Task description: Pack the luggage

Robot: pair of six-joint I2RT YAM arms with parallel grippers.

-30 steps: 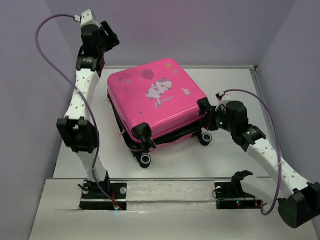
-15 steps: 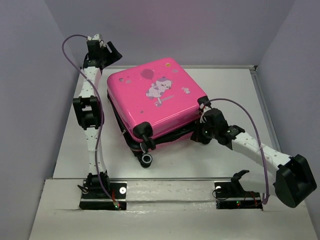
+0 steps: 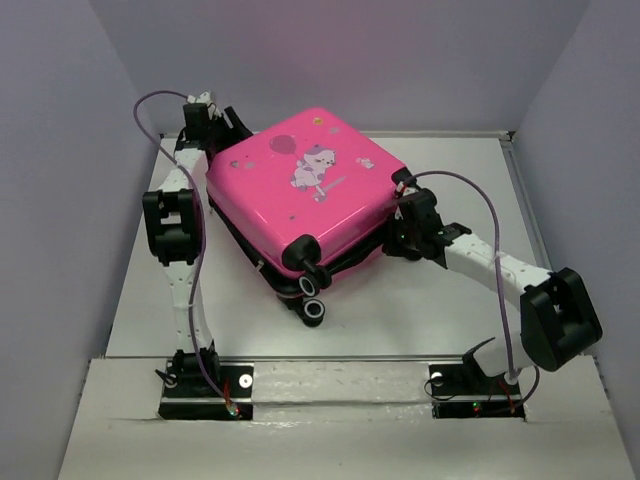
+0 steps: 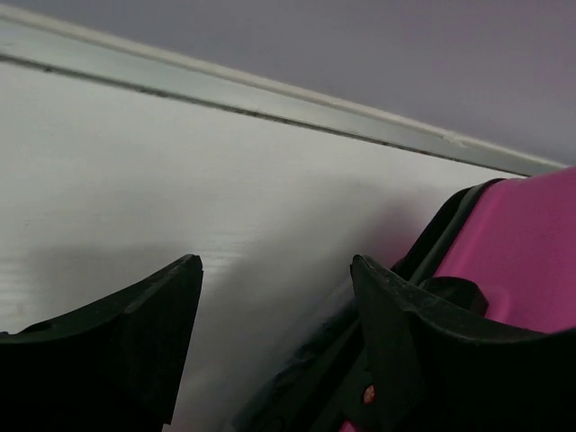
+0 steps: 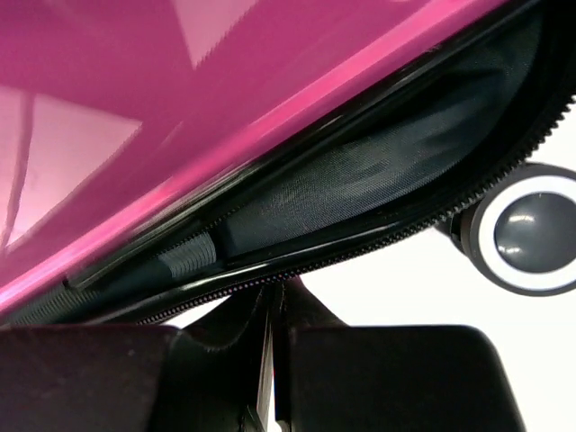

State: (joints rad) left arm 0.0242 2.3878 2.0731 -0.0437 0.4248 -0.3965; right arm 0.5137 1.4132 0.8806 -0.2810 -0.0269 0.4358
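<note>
A: Where is the luggage (image 3: 300, 190)?

B: On the table (image 3: 450, 300), lid ajar. Left gripper (image 4: 274, 270), jaws spread, flanks its rear corner, likely bracing. Right gripper (image 5: 270, 328), jaws pressed together, sits at the zip seam (image 5: 360, 247).

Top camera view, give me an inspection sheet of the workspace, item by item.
Surface: white table, with the suitcase on it.
Job's things: pink suitcase lying print up, unzipped, halves ajar, grey lining showing.
Clutter: nothing seen.
Claws: left claw open beside the suitcase's far left corner; right claw closed at the zip edge.
Cables: purple cable looping along each arm.
Surroundings: lilac walls.
</note>
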